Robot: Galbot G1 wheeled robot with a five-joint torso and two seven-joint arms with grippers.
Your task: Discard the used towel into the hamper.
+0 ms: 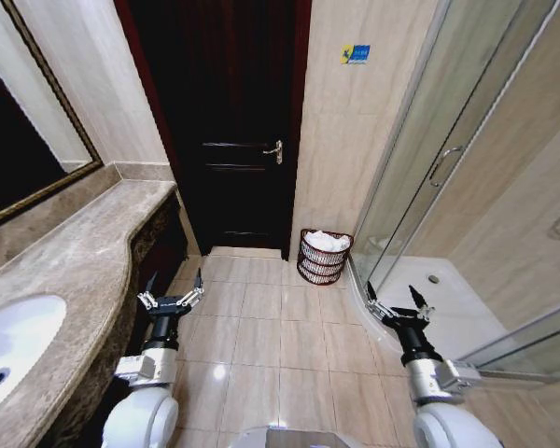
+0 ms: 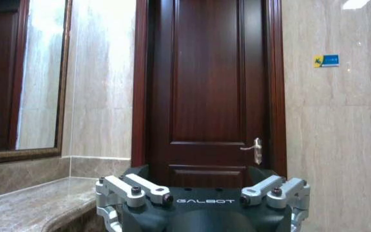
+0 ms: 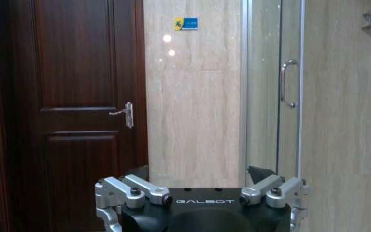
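The hamper (image 1: 323,266), a small round dark slatted basket, stands on the floor tiles by the wall between the door and the shower screen. A crumpled white towel (image 1: 327,241) lies inside it, showing above the rim. My left gripper (image 1: 175,285) is held low beside the vanity, open and holding nothing. My right gripper (image 1: 392,297) hangs a little lower near the shower step, also open and holding nothing. Both are well short of the hamper, which sits ahead and between them.
A marble vanity counter (image 1: 84,252) with a white sink (image 1: 14,341) runs along the left under a framed mirror (image 1: 23,140). The dark wooden door (image 1: 229,131) ahead is closed. The glass shower enclosure (image 1: 448,168) and its raised tray (image 1: 448,299) are on the right. Beige floor tiles (image 1: 280,345) lie between.
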